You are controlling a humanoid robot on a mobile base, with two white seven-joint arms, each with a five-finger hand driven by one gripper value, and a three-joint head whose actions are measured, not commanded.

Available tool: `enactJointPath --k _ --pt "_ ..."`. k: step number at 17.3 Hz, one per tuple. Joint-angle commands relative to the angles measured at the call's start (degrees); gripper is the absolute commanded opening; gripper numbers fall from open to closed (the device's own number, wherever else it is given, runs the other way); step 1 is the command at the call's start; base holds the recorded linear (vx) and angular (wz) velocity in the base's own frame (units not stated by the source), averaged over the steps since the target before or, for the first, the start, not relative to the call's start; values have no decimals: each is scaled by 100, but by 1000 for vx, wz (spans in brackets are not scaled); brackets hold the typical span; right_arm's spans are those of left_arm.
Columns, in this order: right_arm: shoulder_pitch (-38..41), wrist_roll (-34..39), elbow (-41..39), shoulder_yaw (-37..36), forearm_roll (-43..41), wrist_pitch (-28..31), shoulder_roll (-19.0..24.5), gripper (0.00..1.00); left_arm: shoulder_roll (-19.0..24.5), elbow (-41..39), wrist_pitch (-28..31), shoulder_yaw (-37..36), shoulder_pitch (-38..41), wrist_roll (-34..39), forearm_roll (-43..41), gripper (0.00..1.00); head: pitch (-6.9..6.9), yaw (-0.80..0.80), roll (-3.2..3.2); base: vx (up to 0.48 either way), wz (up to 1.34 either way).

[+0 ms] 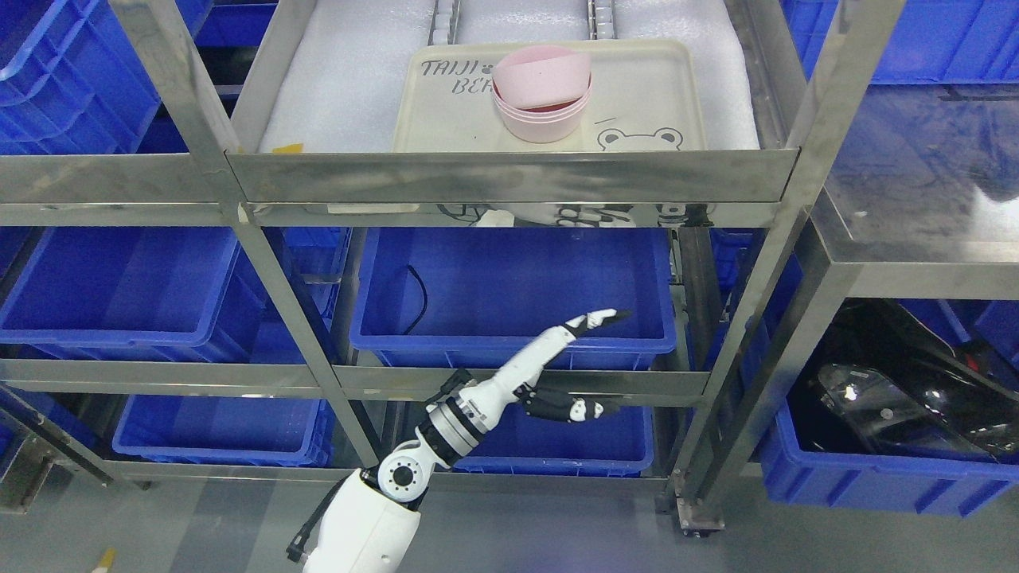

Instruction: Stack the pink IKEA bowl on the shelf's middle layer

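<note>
The pink bowls (pixel 543 107) sat stacked on a cream tray (pixel 637 95) on the metal shelf (pixel 509 175), the topmost one tilted in the stack. Well below and nearer, the left hand (pixel 557 370) hung empty with fingers spread, in front of a blue bin (pixel 509 294).

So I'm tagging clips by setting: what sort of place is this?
Probably a warehouse or factory storeroom: steel shelving lined with blue plastic bins, and a bare grey floor. Pink bowls sit stacked on a tray.
</note>
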Motion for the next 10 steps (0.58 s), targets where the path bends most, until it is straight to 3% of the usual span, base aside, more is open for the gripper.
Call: enactJointPath --k 1,10 --pt "130 1 -100 0 0 3 -100 100 81 1236 225 1236 200 716 959 91 0 0 0 -95 -54" --pt "130 1 -100 0 0 3 -100 100 81 1166 1026 2591 -196 760 1102 98 0 0 0 -26 11"
